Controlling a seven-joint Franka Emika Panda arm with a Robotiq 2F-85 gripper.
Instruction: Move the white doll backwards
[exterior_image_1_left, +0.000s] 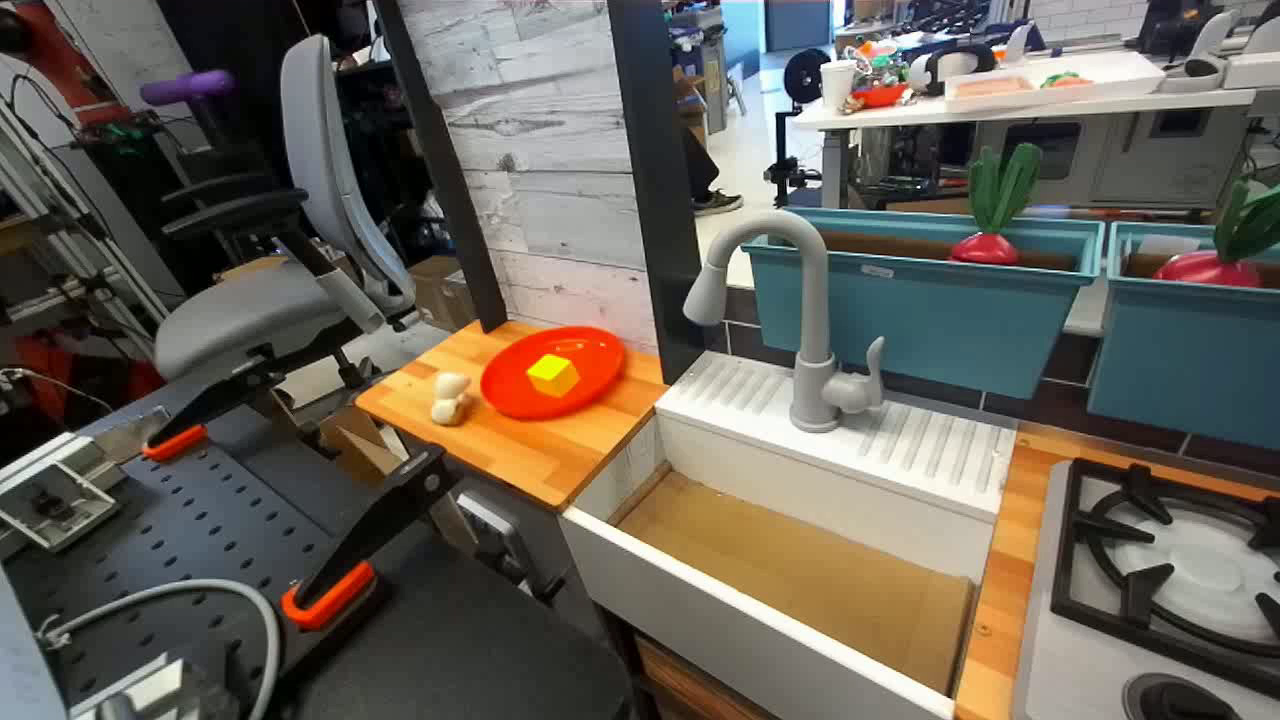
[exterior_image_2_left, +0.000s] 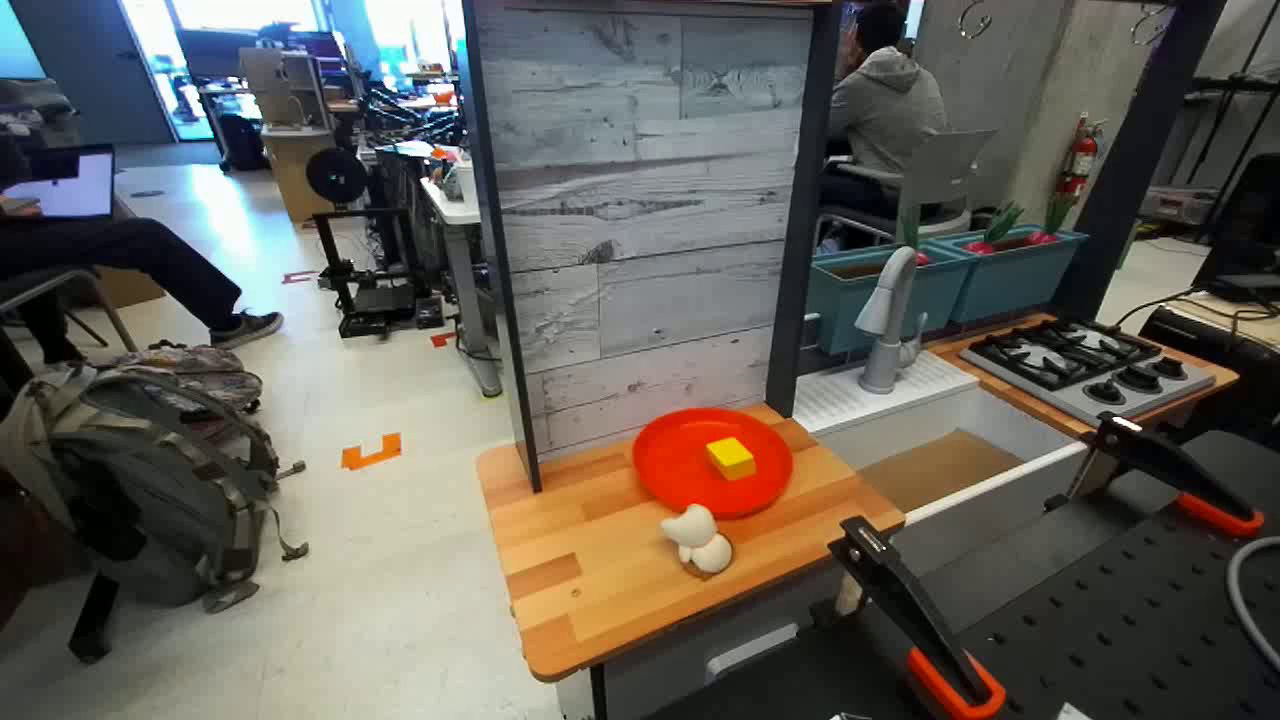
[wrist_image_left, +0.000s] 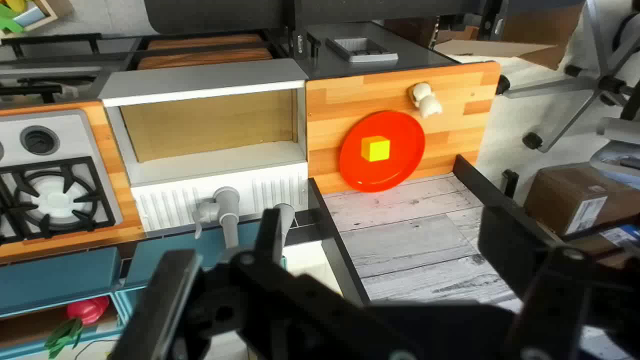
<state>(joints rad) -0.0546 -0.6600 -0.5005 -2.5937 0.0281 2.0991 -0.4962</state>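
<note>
The white doll (exterior_image_1_left: 450, 398) is a tiny cream, rounded figure on the wooden counter (exterior_image_1_left: 500, 455), beside the red-orange plate (exterior_image_1_left: 510, 385). In an exterior view the doll (exterior_image_2_left: 700, 542) is at the plate's near side, close to the counter's front edge. The wrist view shows the doll (wrist_image_left: 427, 101) at the upper right of the plate (wrist_image_left: 385, 177), apart from it. My gripper (wrist_image_left: 386, 230) shows only in the wrist view. Its two black fingers are wide apart with nothing between them. It is well away from the doll. Neither exterior view shows the gripper.
A yellow block (exterior_image_1_left: 553, 375) lies on the plate. A grey-white wood panel (exterior_image_2_left: 650, 220) rises behind the plate. The white sink (exterior_image_1_left: 720, 620) with its grey faucet (exterior_image_1_left: 815, 320) adjoins the counter. The stove (exterior_image_2_left: 1090, 360) and teal planters (exterior_image_1_left: 910, 310) are farther along.
</note>
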